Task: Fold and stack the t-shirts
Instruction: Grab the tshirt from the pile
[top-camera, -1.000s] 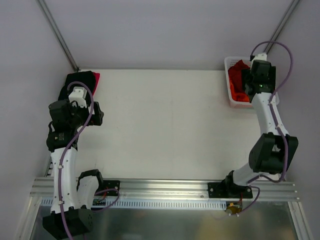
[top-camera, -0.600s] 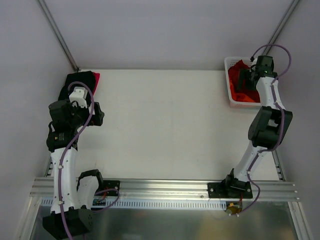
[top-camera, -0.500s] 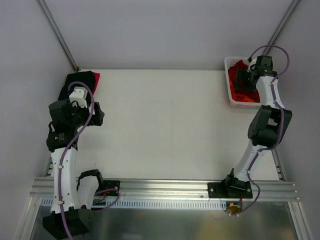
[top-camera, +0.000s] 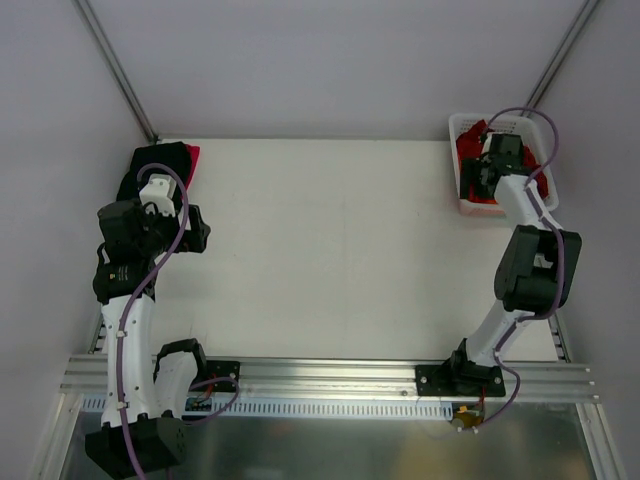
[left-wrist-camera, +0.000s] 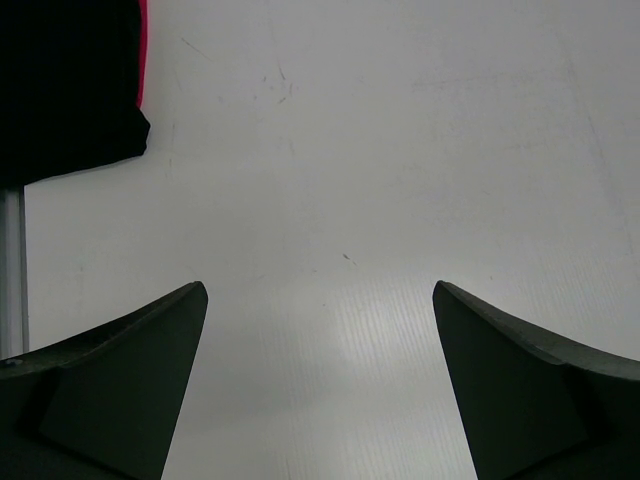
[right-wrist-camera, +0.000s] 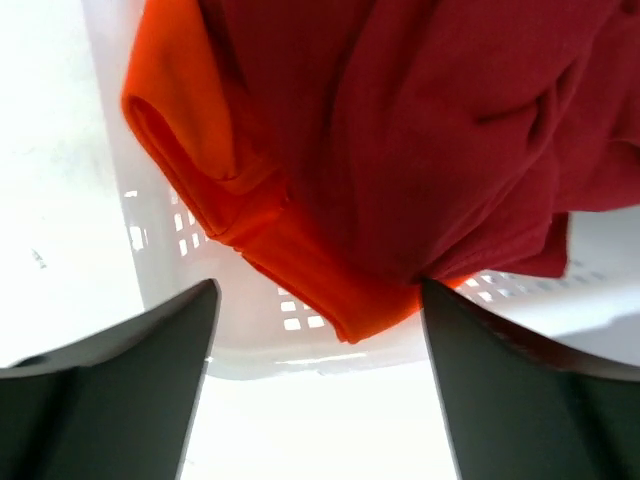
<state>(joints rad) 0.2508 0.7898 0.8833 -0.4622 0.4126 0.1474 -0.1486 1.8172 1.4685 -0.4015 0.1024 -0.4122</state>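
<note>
A white lattice basket at the table's far right holds crumpled t-shirts. In the right wrist view a dark red shirt lies over an orange shirt inside the basket. My right gripper hangs open over the basket's near rim, fingers apart and empty. A folded stack with a black shirt on a bright red one lies at the far left. My left gripper is open and empty just in front of that stack, above bare table; the black shirt's corner shows in its view.
The white table stretches between the stack and the basket. Grey walls stand behind and at both sides. The aluminium rail with the arm bases runs along the near edge.
My right arm has swung its wrist from the basket's right side to over its near left part, lower toward the shirts. The left arm has not moved.
</note>
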